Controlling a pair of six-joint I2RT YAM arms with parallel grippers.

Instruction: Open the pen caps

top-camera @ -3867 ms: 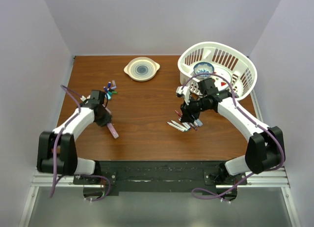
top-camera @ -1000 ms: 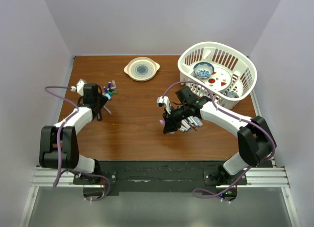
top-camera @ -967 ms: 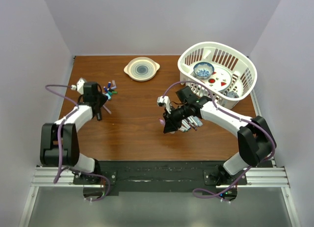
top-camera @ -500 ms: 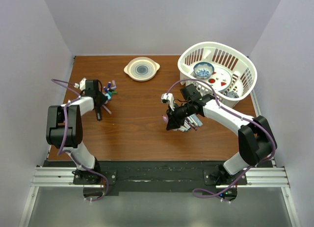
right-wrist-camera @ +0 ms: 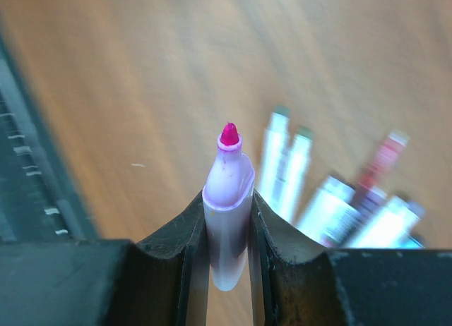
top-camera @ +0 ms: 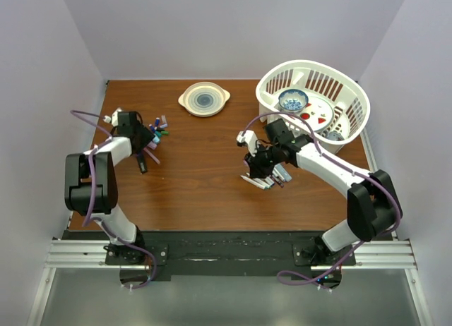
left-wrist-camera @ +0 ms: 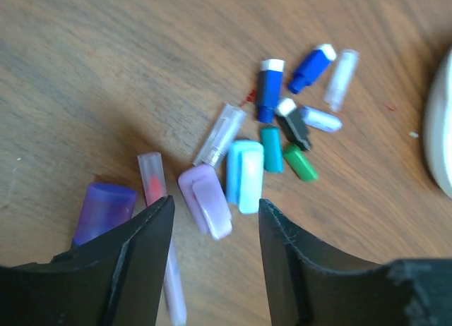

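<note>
Pen caps (left-wrist-camera: 272, 139) lie loose in heap, far left of table (top-camera: 198, 185). Left gripper (left-wrist-camera: 212, 224), nearer table's front seconds ago, now over heap, jaws wide apart, empty; purple cap (left-wrist-camera: 104, 212) apparently just dropped. Right gripper (right-wrist-camera: 227, 216) clamps uncapped pink-tipped marker (right-wrist-camera: 227, 178), swung back above pens (right-wrist-camera: 332, 199): one more opened. White basket (top-camera: 353, 93) holds blue bowl (top-camera: 292, 99) and plate (top-camera: 319, 114); patterned dish (top-camera: 203, 99) stands apart.
</note>
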